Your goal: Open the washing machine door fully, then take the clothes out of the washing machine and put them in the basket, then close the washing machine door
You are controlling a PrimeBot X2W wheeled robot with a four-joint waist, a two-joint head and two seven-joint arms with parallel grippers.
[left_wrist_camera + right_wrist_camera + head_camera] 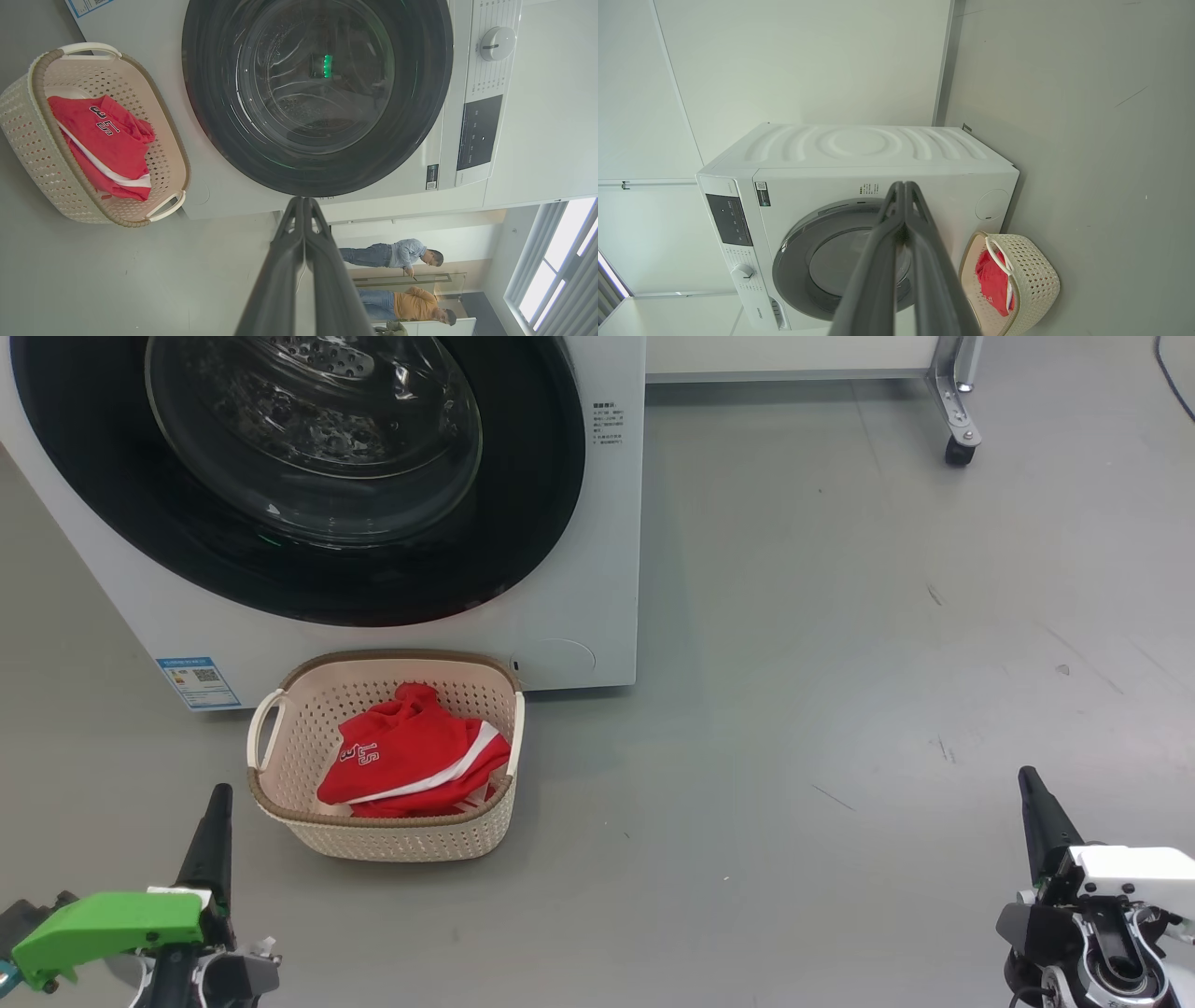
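So the clothes (pixel 411 761) are in the basket (pixel 401 840): a crumpled heap of bright red sporty fabric with a white stripe across it and white numbers on 1 fold, bunched up soft in the middle of the tub. The basket is a cream plastic rounded rectangle, walls punched full of little holes, with a brown woven-look rim and a loop handle at each end. It sits on the floor (pixel 840 663) right up against the front of the washing machine (pixel 611 569), below the door; can't tell if they actually touch. The washing machine door (pixel 546 523) looks shut, flush with the front: a wide glossy black ring around a bulging clear glass bowl, with the perforated steel drum visible through it. The machine is a smooth white box with a blue sticker (pixel 198 681) at its lower left corner and a round white knob (pixel 497 43) on the panel. The floor is matte grey with a few scuffs. The left tool (pixel 220 795) hangs near the basket's left handle, its 2 long dark fingers pressed together on nothing. The right tool (pixel 1027 775) is well off to the right, pinched closed and empty too.
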